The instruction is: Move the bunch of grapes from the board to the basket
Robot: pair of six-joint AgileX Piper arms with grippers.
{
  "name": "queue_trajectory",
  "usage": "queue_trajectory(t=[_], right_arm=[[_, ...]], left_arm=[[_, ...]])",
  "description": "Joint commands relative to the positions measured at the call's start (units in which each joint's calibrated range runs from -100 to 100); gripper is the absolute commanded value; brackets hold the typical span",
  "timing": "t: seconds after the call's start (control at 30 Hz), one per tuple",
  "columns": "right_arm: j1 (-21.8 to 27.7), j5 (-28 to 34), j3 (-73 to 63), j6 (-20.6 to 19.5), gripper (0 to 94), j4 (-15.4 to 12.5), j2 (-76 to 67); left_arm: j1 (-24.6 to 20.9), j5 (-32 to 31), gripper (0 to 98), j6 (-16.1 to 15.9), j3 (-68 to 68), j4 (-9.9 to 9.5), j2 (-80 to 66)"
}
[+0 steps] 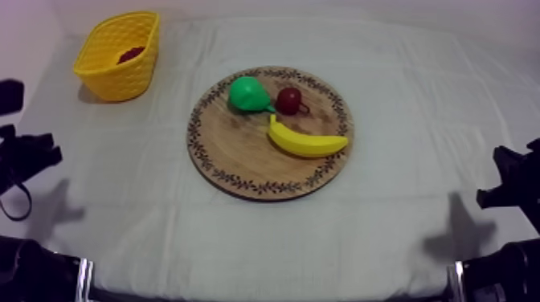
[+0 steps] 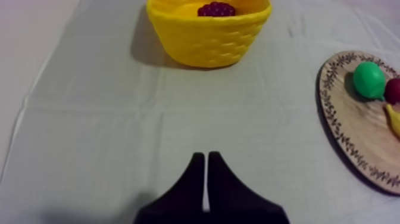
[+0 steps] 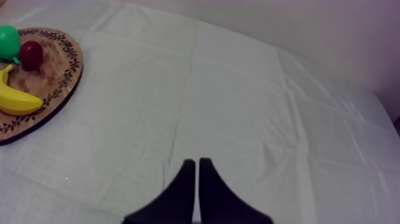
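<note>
**A:** From above first. Where is the bunch of grapes (image 1: pixel 131 55)?

**B:** In the yellow basket (image 1: pixel 120 68), at the upper left of the frame. It shows as a dark red patch behind the near rim. The basket stands on the cloth (image 1: pixel 402 96), well apart from the wooden board (image 1: pixel 241 161).

**A:** And the board?

**B:** It lies flat at the centre of the frame. The pear (image 1: pixel 247 94) is on its upper part, with the small red fruit (image 1: pixel 288 99) just beside it on the right. The banana (image 1: pixel 305 143) lies below them, curving toward the board's right rim.

**A:** Arms?

**B:** The left arm (image 1: pixel 24 157) is a black shape at the left edge and the right arm (image 1: pixel 514 185) a black shape at the right edge. Both are well away from the board and the basket.

**A:** Now the left wrist view.

**B:** The left gripper (image 2: pixel 205 156) hangs over bare cloth. Its fingers (image 2: pixel 191 182) are pressed together in a narrow wedge with nothing between them. The basket stands ahead of the tips with the grapes inside it. Part of the board shows off to one side, with the pear, the red fruit and a tip of the banana on it.

**A:** And the right wrist view?

**B:** The right gripper (image 3: pixel 196 161) is also over bare cloth. Its fingers (image 3: pixel 183 186) lie together and grip nothing. One side of the board shows well beyond them, with the banana, the red fruit and part of the pear on it.
</note>
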Motion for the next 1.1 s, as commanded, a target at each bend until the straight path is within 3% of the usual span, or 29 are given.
queue_trajectory(t=[0.0,0.27,0.67,0.87,1.07], right_arm=[[0.0,0.0,0.0,0.0,0.3,0.0,0.0],[0.0,0.0,0.0,0.0,0.3,0.0,0.0],[0.0,0.0,0.0,0.0,0.3,0.0,0.0],[0.0,0.0,0.0,0.0,0.3,0.0,0.0],[0.0,0.0,0.0,0.0,0.3,0.0,0.0]], left_arm=[[-0.1,-0.1,0.0,-2.2,3.9,0.61,-8.9],[0.3,0.6,0.0,-3.1,9.3,0.74,-21.2],[0.7,0.1,0.0,-0.4,10.3,-0.86,-28.4],[1.6,-1.9,0.0,8.3,11.3,-4.99,-28.7],[3.6,-2.8,0.0,10.8,11.6,-6.0,-28.9]])
